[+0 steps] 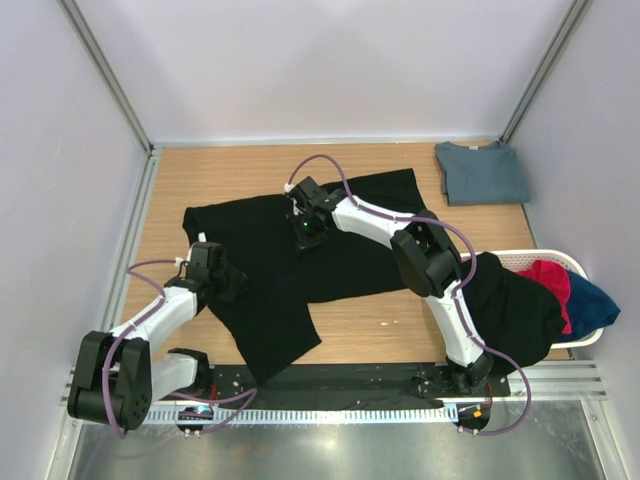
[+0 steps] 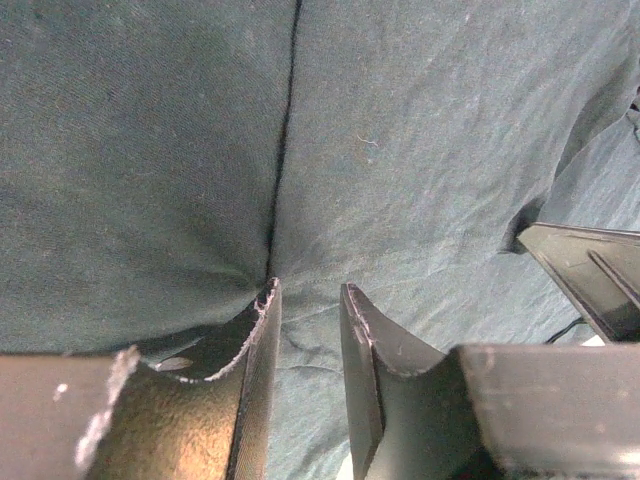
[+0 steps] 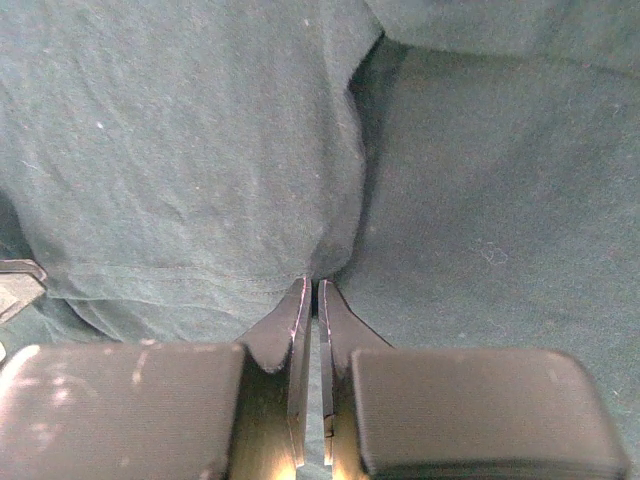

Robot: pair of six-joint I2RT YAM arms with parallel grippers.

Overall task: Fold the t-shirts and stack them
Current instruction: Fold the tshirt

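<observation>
A large black t-shirt point(image 1: 340, 265) lies spread across the middle of the table, its lower left part folded into a flap toward the front edge. My left gripper point(image 1: 228, 280) sits on the shirt's left side. In the left wrist view its jaws point(image 2: 308, 290) stand a little apart with no cloth bunched between them. My right gripper point(image 1: 308, 232) is at the shirt's upper middle. The right wrist view shows this gripper point(image 3: 313, 285) shut on a hemmed edge of the cloth point(image 3: 180, 150). A slate-blue t-shirt point(image 1: 482, 172) lies folded at the back right.
A white basket point(image 1: 540, 257) stands at the right edge of the table. It holds a black t-shirt point(image 1: 510, 305) hanging over its side, a magenta-red one point(image 1: 548, 280) and a blue one point(image 1: 592, 302). Enclosure walls ring the wooden table point(image 1: 200, 180).
</observation>
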